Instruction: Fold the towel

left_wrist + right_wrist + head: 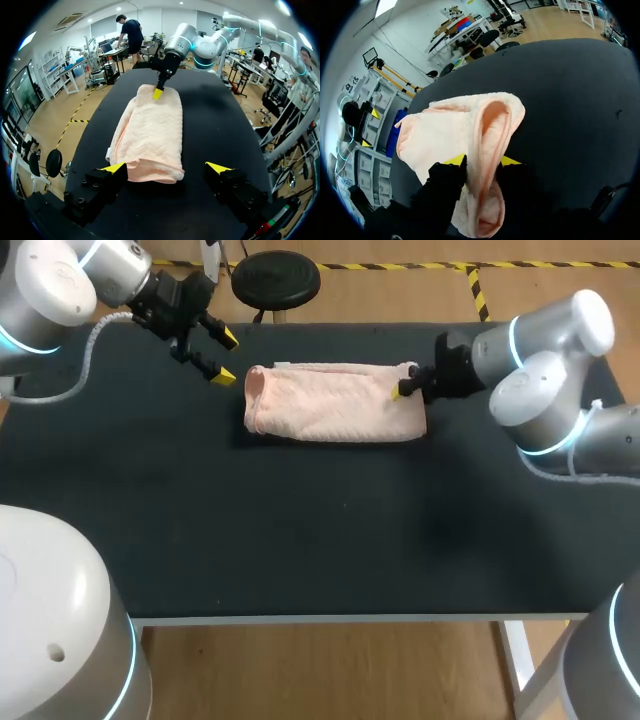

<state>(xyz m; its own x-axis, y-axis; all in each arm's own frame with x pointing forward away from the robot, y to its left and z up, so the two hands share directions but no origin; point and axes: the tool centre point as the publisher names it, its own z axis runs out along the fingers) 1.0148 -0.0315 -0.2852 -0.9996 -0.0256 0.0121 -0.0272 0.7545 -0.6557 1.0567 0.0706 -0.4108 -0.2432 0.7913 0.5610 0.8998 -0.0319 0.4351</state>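
The left arm enters at the far left corner of the surface. The left jaws stand wide apart and hold nothing. They are just beside the left end of the towel, which lies ahead of the gap between them without touching. The towel is a folded pink band lying along the far edge, near its middle. The right arm enters from the right edge. The right jaws are narrow and clamped on a raised fold at the right end of the towel.

Matte blk table, white edge
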